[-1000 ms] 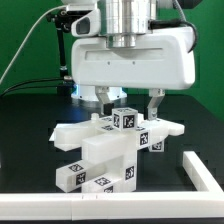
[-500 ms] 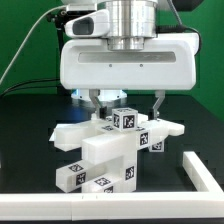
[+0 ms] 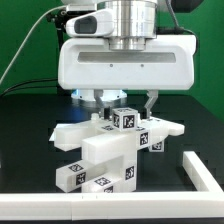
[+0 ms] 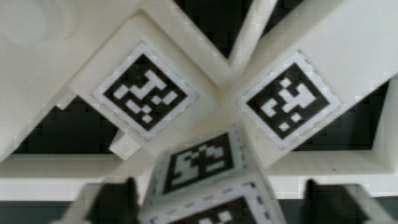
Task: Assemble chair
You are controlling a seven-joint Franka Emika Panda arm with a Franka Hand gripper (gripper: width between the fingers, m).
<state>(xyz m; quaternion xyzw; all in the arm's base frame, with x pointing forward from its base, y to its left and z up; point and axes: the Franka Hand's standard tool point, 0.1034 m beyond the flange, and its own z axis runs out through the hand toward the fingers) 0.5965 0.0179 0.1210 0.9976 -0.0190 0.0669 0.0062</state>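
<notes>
Although the gripper (image 3: 126, 104) straddles the small top cube (image 3: 123, 119), its fingers (image 3: 151, 102) stand spread with a gap on either side, pinching nothing. The chair (image 3: 108, 155) sits at the lower centre of the exterior view on the black table (image 3: 30, 130). Its blocky bars are stacked with long axes running left to right, rising slightly rightward, tags facing the camera.

Chair pieces (image 3: 105, 150): smooth matt white plastic, bearing black-and-white printed tags (image 4: 146, 90). Arm housing (image 3: 125, 65): glossy white shell. Wrist cylinder (image 3: 125, 15): grey metal. Desk (image 3: 25, 140): matt black.
</notes>
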